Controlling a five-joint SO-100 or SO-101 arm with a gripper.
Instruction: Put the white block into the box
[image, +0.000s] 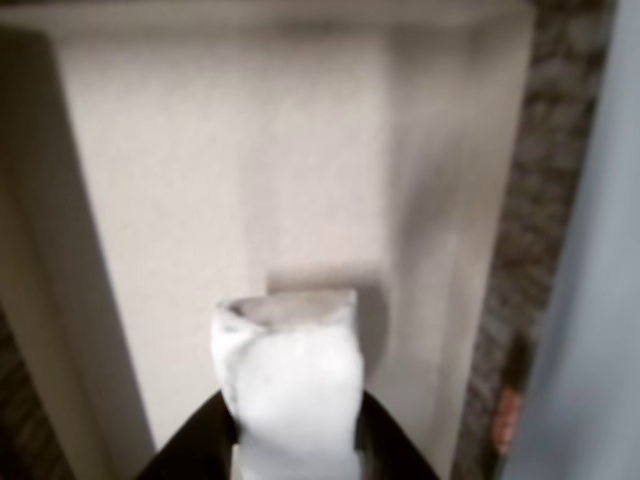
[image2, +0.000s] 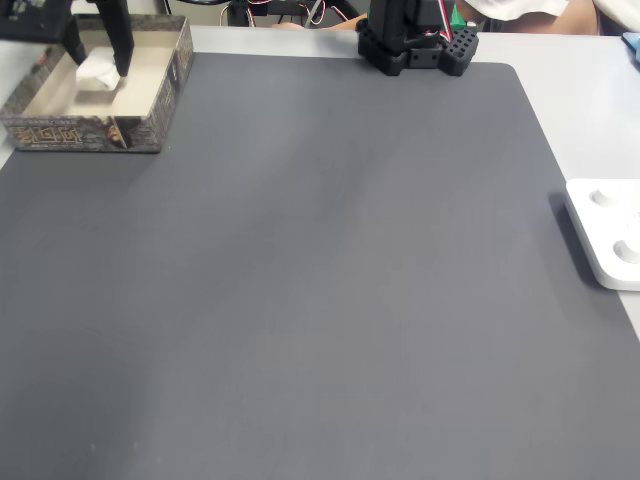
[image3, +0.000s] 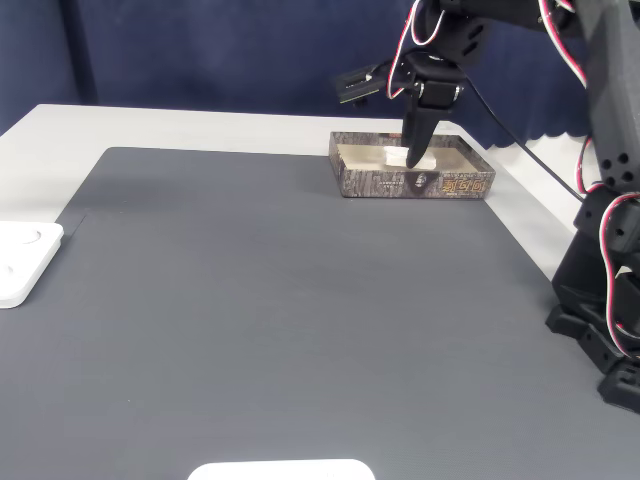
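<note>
The small bright-white rectangular block (image: 292, 395) sits at the bottom centre of the other view, its rough grey end face turned upward, with a black gripper finger (image: 195, 445) pressed against each side, so the claw is clenched on it. Behind and around it spreads the cream-beige floor of the rectangular tray-like box (image: 160, 200), whose speckled grey-brown rim runs down the right side of that frame.

In a fixed view the box (image2: 150, 115) lies in the upper left corner, at the far left edge of the large dark grey mat (image2: 300, 280). The black gripper (image2: 97, 62) reaches down into it and the block (image2: 97, 72) shows white between the fingers, low inside the walls; whether it touches the floor is hard to tell from here.

In another fixed view the box (image3: 415, 184) stands right of centre in the upper half, the gripper (image3: 415, 160) pointing straight down into it with the block (image3: 396, 156) at its tip. The black arm with red and white wires (image3: 600, 200) fills the right edge.

A white rounded plastic device (image2: 610, 235) rests at the mat's right edge in a fixed view, well apart from the box.
</note>
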